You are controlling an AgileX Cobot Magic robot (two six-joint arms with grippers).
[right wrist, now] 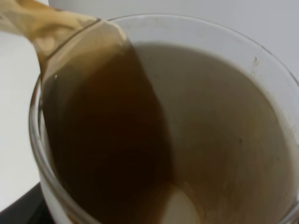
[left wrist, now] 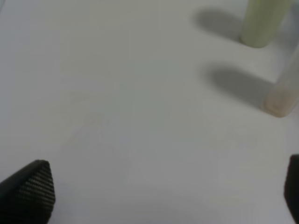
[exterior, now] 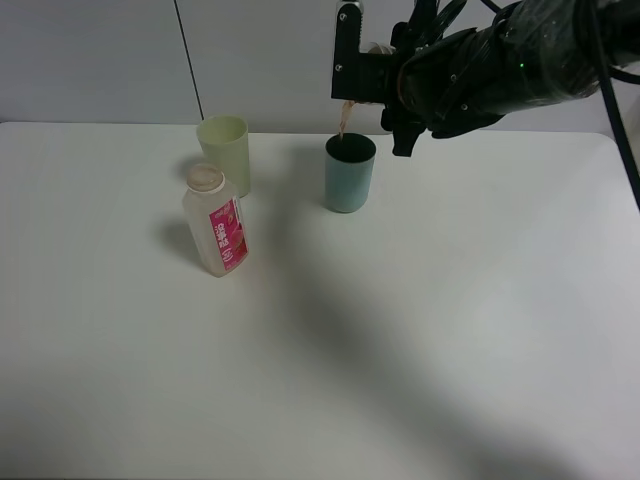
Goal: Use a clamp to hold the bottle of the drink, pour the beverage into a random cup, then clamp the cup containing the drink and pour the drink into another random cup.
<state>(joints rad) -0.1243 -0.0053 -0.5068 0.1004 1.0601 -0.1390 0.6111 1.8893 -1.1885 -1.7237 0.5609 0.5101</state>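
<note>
Brown drink [exterior: 342,122] streams from a tilted white cup [right wrist: 261,93] held in the right jaws [exterior: 372,75] into the teal cup [exterior: 349,173] on the table [exterior: 450,330]. Beside it stand the bottle [exterior: 215,221] and a pale green cup [exterior: 225,152]. Left jaws [left wrist: 159,196] hang spread wide, holding nothing.

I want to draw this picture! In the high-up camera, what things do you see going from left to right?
Bottle → yellow-green cup → blue-green cup with brown drink pouring in → right gripper tipping a cup.
</note>
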